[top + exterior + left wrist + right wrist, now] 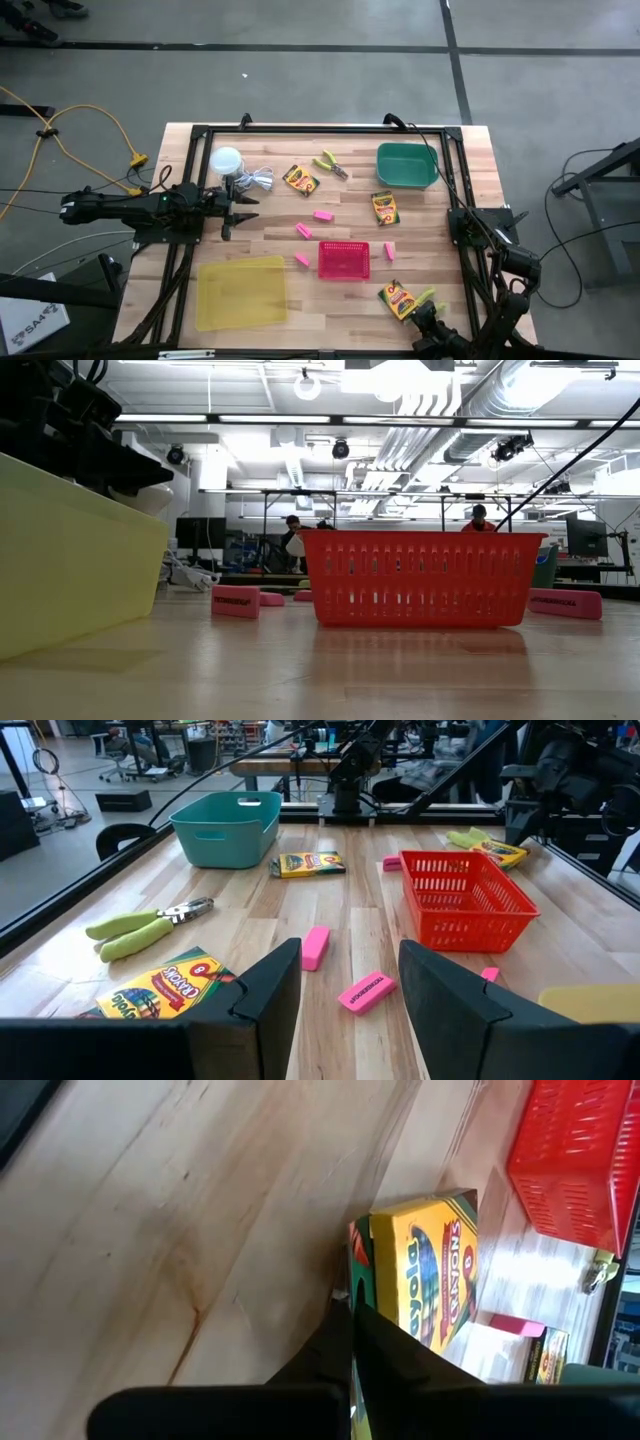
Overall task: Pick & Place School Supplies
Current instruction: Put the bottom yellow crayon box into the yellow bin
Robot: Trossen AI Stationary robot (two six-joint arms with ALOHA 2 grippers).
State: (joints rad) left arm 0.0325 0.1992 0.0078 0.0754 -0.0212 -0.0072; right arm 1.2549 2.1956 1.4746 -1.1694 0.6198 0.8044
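Observation:
My left gripper (235, 208) (350, 965) hovers open over the table's left part, beside the white round object (227, 160). Ahead of it lie two pink erasers (315, 947) (365, 991), a crayon box (165, 985) and green-handled pliers (150, 925). More erasers (301, 260) (389, 250) lie around the red basket. A second crayon box (384, 207) lies flat below the green bin. My right gripper (425, 312) (352, 1315) is shut at the near right, its tips at the edge of a third crayon box (430, 1270) (398, 298), beside the second green tool (424, 296). My right gripper comes low over the table toward the near-right crayon box's end (358, 1275). Its shut fingers point at that end, and I cannot tell whether they touch it. The box lies flat on the wood.
The red basket (343, 260) (420, 575) stands mid-table, the yellow tray (240, 292) at the near left, the green bin (406, 165) at the far right. A white coiled cable (258, 180) lies by the round object. A black frame (320, 128) edges the table. People show in the room behind.

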